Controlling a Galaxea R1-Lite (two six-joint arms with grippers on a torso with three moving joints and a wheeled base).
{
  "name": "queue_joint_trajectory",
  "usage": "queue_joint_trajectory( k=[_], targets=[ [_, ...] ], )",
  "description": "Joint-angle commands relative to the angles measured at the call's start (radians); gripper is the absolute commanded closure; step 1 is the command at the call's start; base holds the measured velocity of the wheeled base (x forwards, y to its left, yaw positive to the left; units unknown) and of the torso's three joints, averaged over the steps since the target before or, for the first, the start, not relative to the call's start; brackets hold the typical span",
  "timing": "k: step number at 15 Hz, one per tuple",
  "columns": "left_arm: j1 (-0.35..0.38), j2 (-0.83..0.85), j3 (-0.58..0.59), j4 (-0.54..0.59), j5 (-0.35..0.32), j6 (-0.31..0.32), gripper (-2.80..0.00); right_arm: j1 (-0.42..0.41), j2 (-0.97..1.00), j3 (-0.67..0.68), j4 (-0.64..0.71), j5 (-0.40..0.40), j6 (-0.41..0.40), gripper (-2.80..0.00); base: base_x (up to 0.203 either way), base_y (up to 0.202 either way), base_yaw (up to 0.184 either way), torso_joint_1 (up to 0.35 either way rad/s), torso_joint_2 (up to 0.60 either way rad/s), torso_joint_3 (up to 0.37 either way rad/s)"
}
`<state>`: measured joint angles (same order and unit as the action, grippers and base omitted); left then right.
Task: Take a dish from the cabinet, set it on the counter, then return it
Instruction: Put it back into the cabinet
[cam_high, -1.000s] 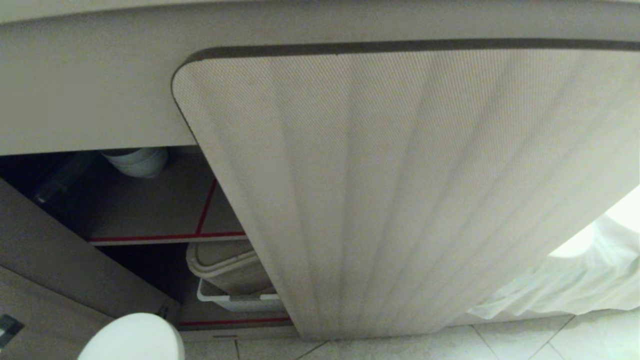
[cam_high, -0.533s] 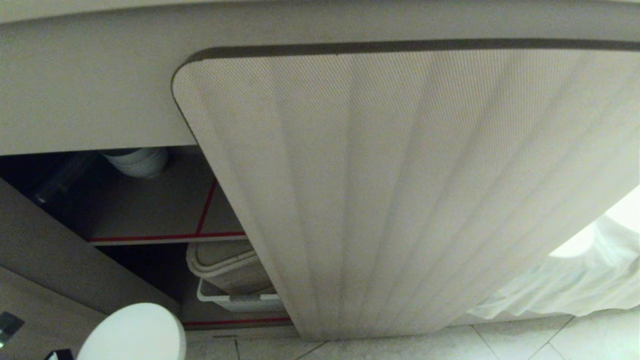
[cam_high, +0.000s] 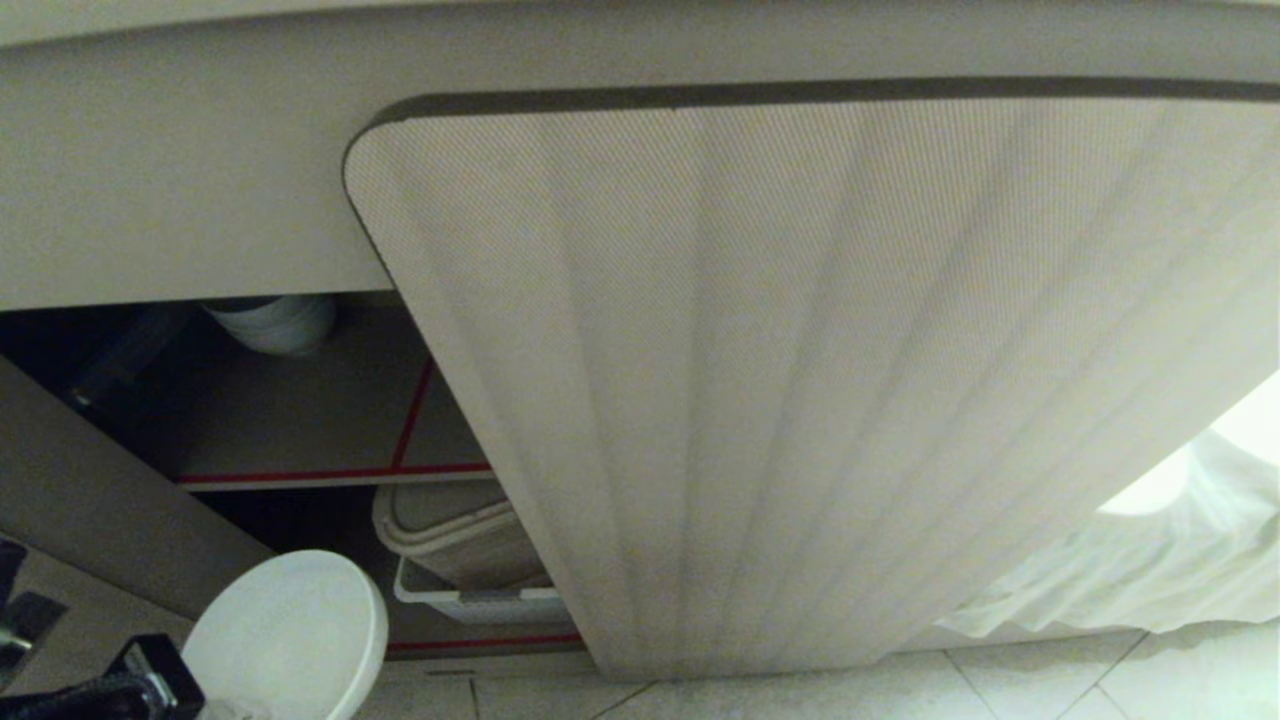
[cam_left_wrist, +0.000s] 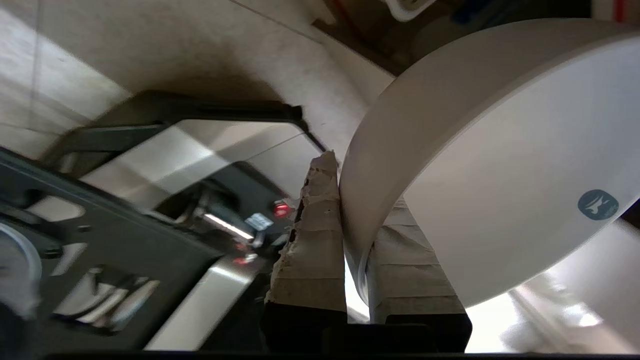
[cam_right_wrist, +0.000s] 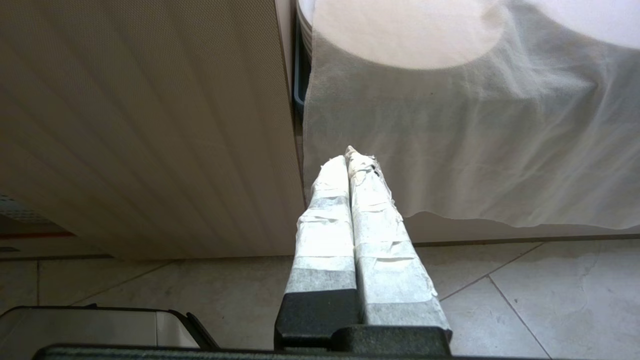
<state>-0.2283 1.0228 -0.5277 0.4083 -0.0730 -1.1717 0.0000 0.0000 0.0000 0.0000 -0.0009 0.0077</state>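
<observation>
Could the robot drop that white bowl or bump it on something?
Maybe. The left gripper pinches only the thin rim of the bowl, so it might slip and fall on the tiled floor. The cabinet door edge is close, so the bowl could knock against it.

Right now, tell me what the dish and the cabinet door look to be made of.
Dish: likely glazed ceramic, smooth plain white with a soft sheen, a small blue mark on its inner face. It is pinched at the rim in the left end effector. Cabinet door: pale beige, matt, vertically ribbed with a fine woven-looking texture; perhaps laminate or textured panel, hard to say.
</observation>
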Motion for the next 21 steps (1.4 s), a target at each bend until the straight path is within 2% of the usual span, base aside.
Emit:
queue_joint_trajectory(
  k=[1, 8, 11, 17, 21],
  targets=[
    [0.001, 0.055, -0.01, -0.035, 0.004, -0.04, 0.0, 0.002, 0.0, 0.0, 0.0, -0.001, 0.0, 0.0, 0.0, 0.0, 0.0, 0.0, 0.0, 0.0],
    [0.0, 0.161, -0.02, -0.118, 0.016, -0.129, 0.0, 0.001, 0.0, 0.0, 0.0, -0.001, 0.0, 0.0, 0.0, 0.0, 0.0, 0.0, 0.0, 0.0],
    [0.001, 0.196, -0.022, -0.13, 0.016, -0.146, 0.0, 0.0, 0.0, 0.0, 0.0, -0.001, 0.0, 0.0, 0.0, 0.0, 0.0, 0.0, 0.0, 0.0],
    [0.001, 0.282, -0.032, -0.279, 0.016, -0.195, 0.0, 0.0, 0.0, 0.0, 0.0, -0.001, 0.0, 0.0, 0.0, 0.0, 0.0, 0.0, 0.0, 0.0],
    [0.001, 0.311, -0.069, -0.282, 0.032, -0.264, 0.0, 0.0, 0.0, 0.0, 0.0, -0.001, 0.0, 0.0, 0.0, 0.0, 0.0, 0.0, 0.0, 0.0]
  ],
)
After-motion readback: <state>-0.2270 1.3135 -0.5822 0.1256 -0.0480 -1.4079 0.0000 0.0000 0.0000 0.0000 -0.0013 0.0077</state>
